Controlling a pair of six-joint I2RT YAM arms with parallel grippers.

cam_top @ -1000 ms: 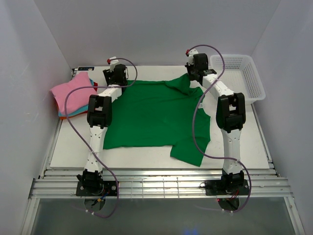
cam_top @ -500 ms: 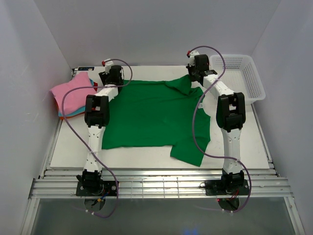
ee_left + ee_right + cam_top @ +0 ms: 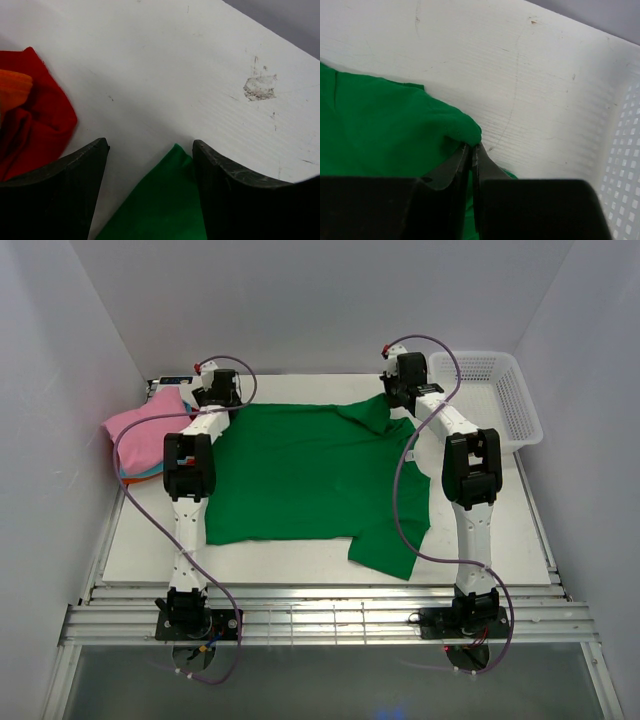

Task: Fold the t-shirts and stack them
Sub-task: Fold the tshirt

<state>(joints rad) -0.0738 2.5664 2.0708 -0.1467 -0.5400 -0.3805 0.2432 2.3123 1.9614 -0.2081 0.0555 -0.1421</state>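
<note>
At your far left, the stack of folded shirts sits at the far-left corner of the surface, with the pink shirt on top. The left wrist view shows an orange-red shirt from that stack, lying on the white board just left of the claw's left finger.

Your left claw hangs over the far-left corner of the green shirt, between the stack and the cloth. Its jaws stand wide apart and hold nothing. In the wrist view, the pointed green corner lies between the two dark fingers, nearer the right one. You cannot tell from here whether the fingers touch the board.

The green shirt lies spread across the middle of the surface between your two arms, mostly flat. Its near-right sleeve points toward the near edge.

Your right claw is at the shirt's far-right corner, closed tight on a small fold of the green cloth. The fabric bunches up around the fingertips there.

Just right of that claw, the white mesh basket stands at the far-right corner. Its wall shows at the edge of the right wrist view.
</note>
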